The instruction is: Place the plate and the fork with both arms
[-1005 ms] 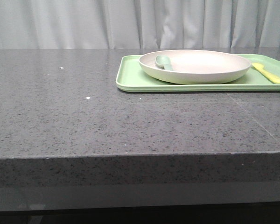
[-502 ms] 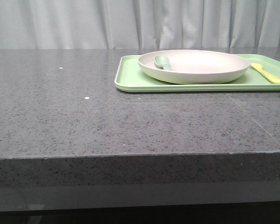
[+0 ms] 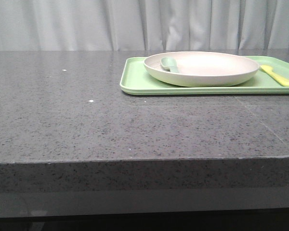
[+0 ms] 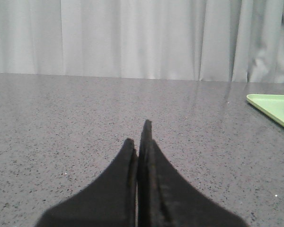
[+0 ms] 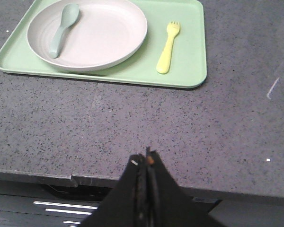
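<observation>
The cream plate (image 3: pixel 202 67) sits on a light-green tray (image 3: pixel 135 86) at the back right of the grey table; it also shows in the right wrist view (image 5: pixel 92 33). The pale-yellow fork (image 3: pixel 277 75) lies on the tray to the right of the plate, also in the right wrist view (image 5: pixel 168 47). My left gripper (image 4: pixel 141 137) is shut and empty, low over bare tabletop left of the tray. My right gripper (image 5: pixel 145 158) is shut and empty, back over the table's front edge, well short of the tray. Neither gripper shows in the front view.
A grey-green spoon (image 3: pixel 169 64) lies in the plate's left part, also in the right wrist view (image 5: pixel 62 28). The tray's corner (image 4: pixel 270 105) shows in the left wrist view. A grey curtain hangs behind the table. The table's front edge (image 5: pixel 61 177) has a small notch.
The front view shifts very slightly left and back; the plate, fork, spoon and tray keep their places. No gripper enters the front view.
</observation>
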### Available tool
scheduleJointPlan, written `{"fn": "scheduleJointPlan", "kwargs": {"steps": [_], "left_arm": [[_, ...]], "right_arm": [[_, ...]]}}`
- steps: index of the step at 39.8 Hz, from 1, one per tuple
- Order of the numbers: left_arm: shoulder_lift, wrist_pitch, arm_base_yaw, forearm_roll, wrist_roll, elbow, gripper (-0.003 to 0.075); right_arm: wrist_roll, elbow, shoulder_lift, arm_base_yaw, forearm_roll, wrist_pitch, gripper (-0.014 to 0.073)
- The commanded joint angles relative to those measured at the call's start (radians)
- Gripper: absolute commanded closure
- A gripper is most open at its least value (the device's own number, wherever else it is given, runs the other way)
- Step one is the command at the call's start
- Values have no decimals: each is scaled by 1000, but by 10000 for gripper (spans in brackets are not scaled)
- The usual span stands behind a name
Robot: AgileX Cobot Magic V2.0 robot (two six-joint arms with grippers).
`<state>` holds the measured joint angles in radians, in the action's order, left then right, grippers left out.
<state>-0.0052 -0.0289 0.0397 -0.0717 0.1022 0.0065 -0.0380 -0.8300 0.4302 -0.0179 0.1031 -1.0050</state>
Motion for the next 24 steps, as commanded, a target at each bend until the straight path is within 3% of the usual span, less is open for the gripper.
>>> {"fn": "scheduleJointPlan", "kwargs": {"steps": [1,18,24], "left_arm": [[-23,93,7,-9,-2,2,738],[-23,97,7,24,-2,2,738],[-23,102,7,97,-80,2,738]], "right_arm": [[-10,-22,6,2,2,72,662],[-10,-22,6,2,2,72,662],[-10,-22,6,2,2,72,662]]}}
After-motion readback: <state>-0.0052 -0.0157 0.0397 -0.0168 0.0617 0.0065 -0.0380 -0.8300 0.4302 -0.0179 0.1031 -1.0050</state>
